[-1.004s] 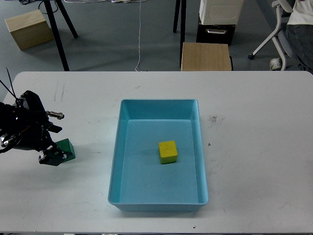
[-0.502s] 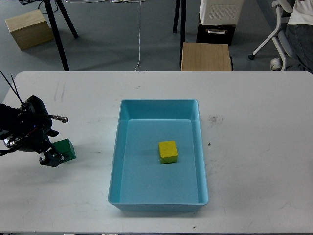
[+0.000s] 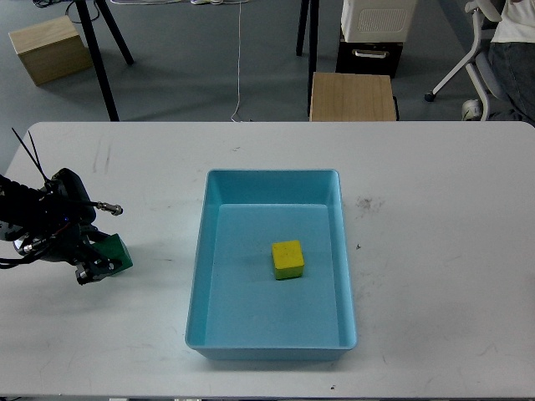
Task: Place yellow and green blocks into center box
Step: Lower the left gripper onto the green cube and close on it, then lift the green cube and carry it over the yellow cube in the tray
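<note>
A wide white rectangular table (image 3: 435, 276) fills most of the head view, with scuff marks on its top. At its middle sits a light blue rectangular plastic box (image 3: 203, 251) with raised walls, open at the top. The black left arm (image 3: 29, 221) comes in from the left edge and lies low over the table, well apart from the box. Its two-finger gripper (image 3: 99, 261) is at the arm's far end, touching the small dark green cube-shaped block (image 3: 115, 253); it appears to have the block between its fingers, though the dark parts make it hard to tell whether they are clamped. A small yellow cube-shaped block (image 3: 287, 258) rests on the box floor, near its middle, clear of all four walls.
</note>
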